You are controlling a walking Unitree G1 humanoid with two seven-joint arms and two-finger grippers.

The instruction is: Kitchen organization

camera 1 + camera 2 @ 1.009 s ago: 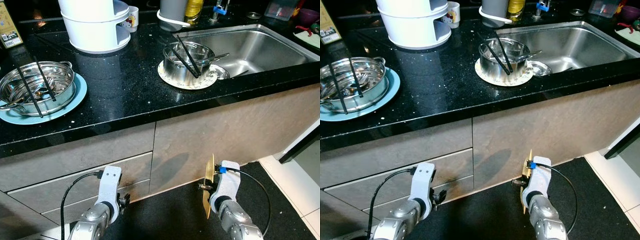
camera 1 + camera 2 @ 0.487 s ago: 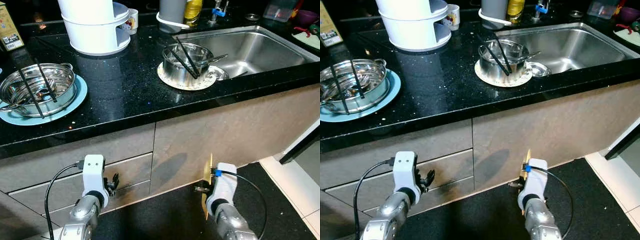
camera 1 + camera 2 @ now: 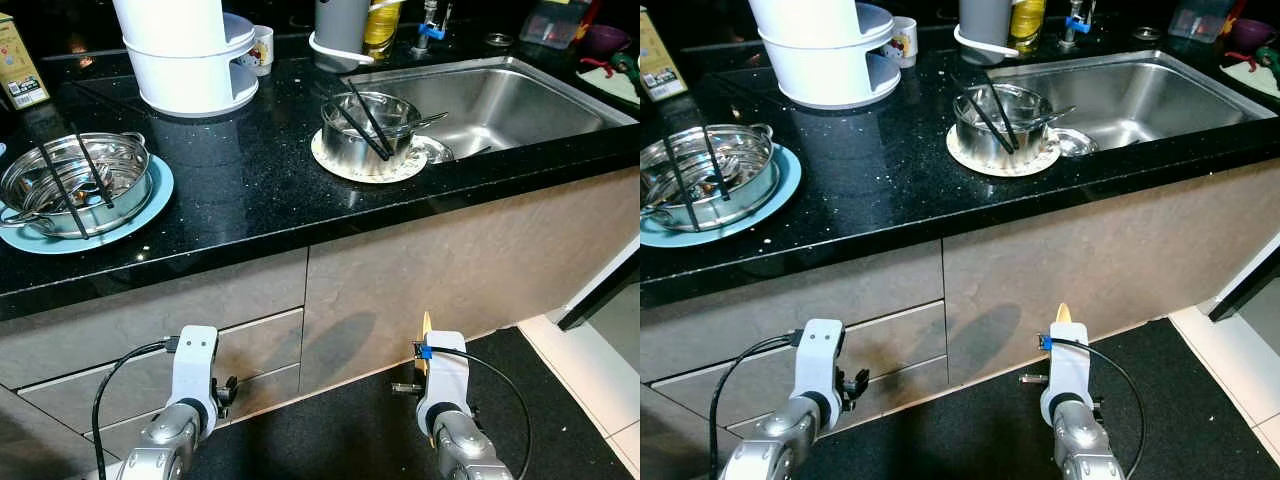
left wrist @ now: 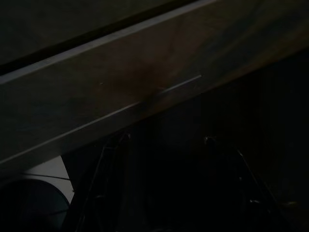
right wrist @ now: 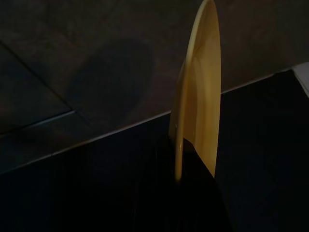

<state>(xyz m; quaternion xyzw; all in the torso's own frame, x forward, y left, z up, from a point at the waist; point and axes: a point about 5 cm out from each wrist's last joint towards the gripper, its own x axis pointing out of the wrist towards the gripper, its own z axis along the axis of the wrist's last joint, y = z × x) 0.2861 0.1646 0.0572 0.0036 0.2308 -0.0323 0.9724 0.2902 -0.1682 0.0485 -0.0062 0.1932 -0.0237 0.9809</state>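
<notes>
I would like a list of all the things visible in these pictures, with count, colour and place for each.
Counter: one, black, over grey cabinets.
Sink: one, steel, on the right of the counter.
Pots: two, steel, each with two black chopsticks across the top; one on a blue plate at the left, one on a white plate beside the sink.
White container: one, at the back of the counter.
Mug: one, white, behind that container.
Box: one, yellow, back left.
Yellow plate: one, held on edge, low before the cabinets.
Left gripper: black fingers, hanging low by the drawers.
Right gripper: holding the yellow plate.
</notes>
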